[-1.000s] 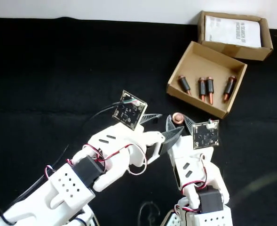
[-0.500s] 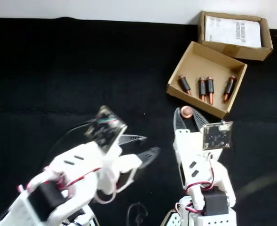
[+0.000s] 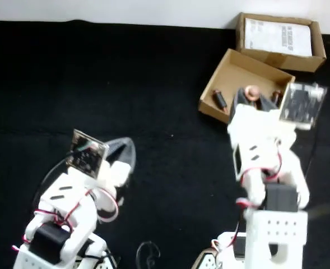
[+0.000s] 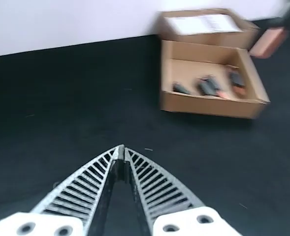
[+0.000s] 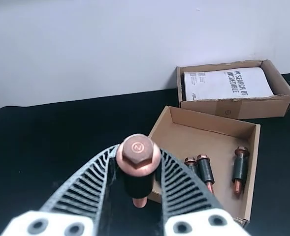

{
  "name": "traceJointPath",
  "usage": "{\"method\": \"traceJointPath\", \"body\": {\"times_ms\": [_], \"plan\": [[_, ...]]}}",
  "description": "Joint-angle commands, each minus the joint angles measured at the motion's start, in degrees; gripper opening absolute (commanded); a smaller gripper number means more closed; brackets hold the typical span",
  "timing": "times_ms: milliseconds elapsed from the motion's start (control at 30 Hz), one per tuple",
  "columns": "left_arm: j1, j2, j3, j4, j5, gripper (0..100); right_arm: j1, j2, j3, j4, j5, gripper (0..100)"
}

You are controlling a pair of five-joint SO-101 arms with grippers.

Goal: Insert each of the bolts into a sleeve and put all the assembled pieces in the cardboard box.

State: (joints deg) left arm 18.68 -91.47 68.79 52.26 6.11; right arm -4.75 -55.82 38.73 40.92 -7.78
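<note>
An assembled piece, a copper bolt (image 5: 137,150) in a black sleeve, stands upright between the fingers of my right gripper (image 5: 138,169), which is shut on it. In the high view that gripper (image 3: 253,98) hangs over the near part of the open cardboard box (image 3: 237,70), with the bolt head (image 3: 252,91) on top. Four assembled pieces (image 5: 206,172) lie on the box floor (image 5: 194,135); one piece (image 3: 219,100) shows on each side of the gripper from above. My left gripper (image 4: 120,148) is shut on nothing, well above the black cloth at the left (image 3: 126,148), far from the box (image 4: 209,101).
A second, shallower cardboard box (image 3: 279,39) with a printed sheet in it stands behind the first, at the back right against the white wall. Black cloth (image 3: 97,84) covers the table. The left arm's cables (image 3: 148,252) trail at the front edge.
My right gripper has carried the assembled piece away from the table's middle to above the box. The left arm has drawn back to the left and its fingers have closed.
</note>
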Motion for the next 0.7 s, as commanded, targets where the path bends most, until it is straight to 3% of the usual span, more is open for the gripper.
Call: {"method": "traceJointPath", "body": {"times_ms": [0,333,667], "plan": [[-5.6,-1.0,4.4,-4.8,-0.4,2,0.7,8.9,-10.8,2.2,-0.8,0.8],[-10.5,-1.1,15.2,-7.7,0.0,1,4.4,34.6,-35.5,13.5,-8.3,0.8],[-11.9,-1.2,27.1,-24.2,0.0,1,8.4,62.5,-62.3,23.8,-8.4,0.8]]}}
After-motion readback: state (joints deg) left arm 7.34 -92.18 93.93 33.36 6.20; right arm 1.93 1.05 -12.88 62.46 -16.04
